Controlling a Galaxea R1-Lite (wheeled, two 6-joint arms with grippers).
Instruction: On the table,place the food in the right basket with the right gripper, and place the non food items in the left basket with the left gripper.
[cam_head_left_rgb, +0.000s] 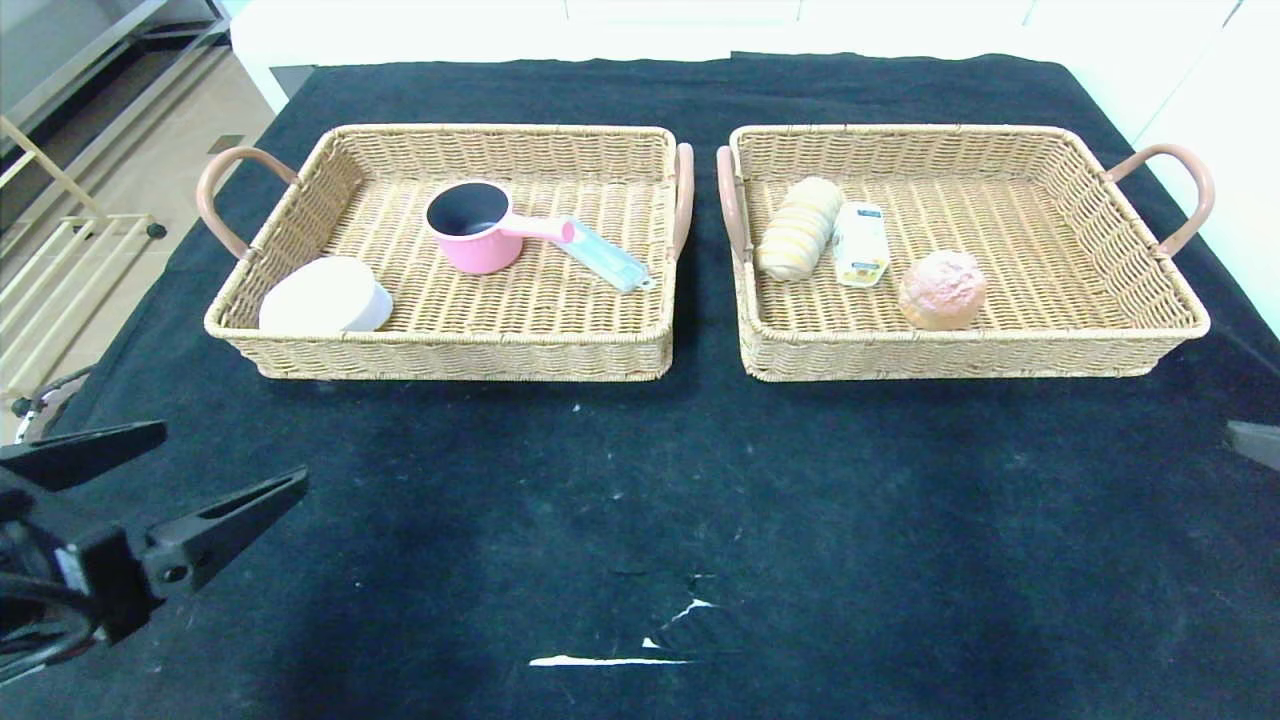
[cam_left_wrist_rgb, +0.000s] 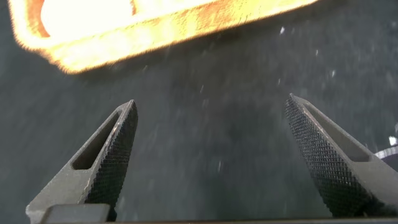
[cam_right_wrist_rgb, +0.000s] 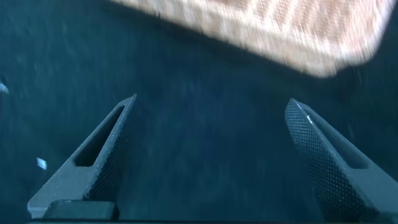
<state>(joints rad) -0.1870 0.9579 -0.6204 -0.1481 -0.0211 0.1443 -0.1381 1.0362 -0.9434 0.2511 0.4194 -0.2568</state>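
Both claws, left claw (cam_head_left_rgb: 160, 480) and right claw (cam_right_wrist_rgb: 208, 155), hang wide open and empty in front of the baskets since pot (cam_head_left_rgb: 470, 226) and breads (cam_head_left_rgb: 942, 290) already sit sorted inside.

The head view is evenly and brightly lit from above, sharp throughout, with soft short shadows under the left basket (cam_head_left_rgb: 440, 345) and right basket (cam_head_left_rgb: 960, 350) on the dark worktop (cam_head_left_rgb: 640, 500). In the left wrist view the basket's corner (cam_left_wrist_rgb: 155, 28) glares, overexposed and smeared. In the right wrist view the wicker (cam_right_wrist_rgb: 280, 31) is blurred and pale.
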